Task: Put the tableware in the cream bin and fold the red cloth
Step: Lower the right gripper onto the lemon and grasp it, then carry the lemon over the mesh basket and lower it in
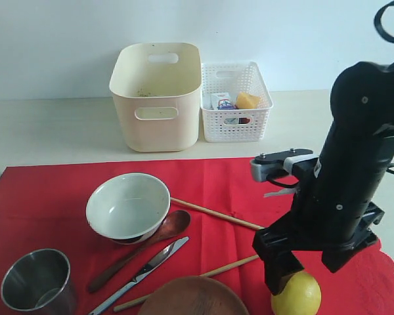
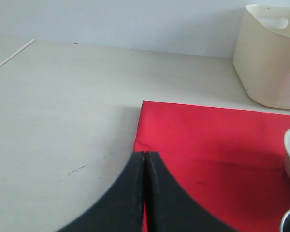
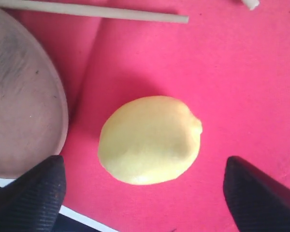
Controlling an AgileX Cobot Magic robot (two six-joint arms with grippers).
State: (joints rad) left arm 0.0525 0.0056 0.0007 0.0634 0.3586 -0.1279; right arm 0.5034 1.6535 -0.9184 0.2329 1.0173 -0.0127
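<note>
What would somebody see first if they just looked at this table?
The big red cloth spread over the near part of the table, with a white bowl and a steel cup on it. Next, the black right pincer, open, with a fingertip on each side of a yellow lemon at the cloth's near right. Behind the cloth stands a cream bin.
</note>
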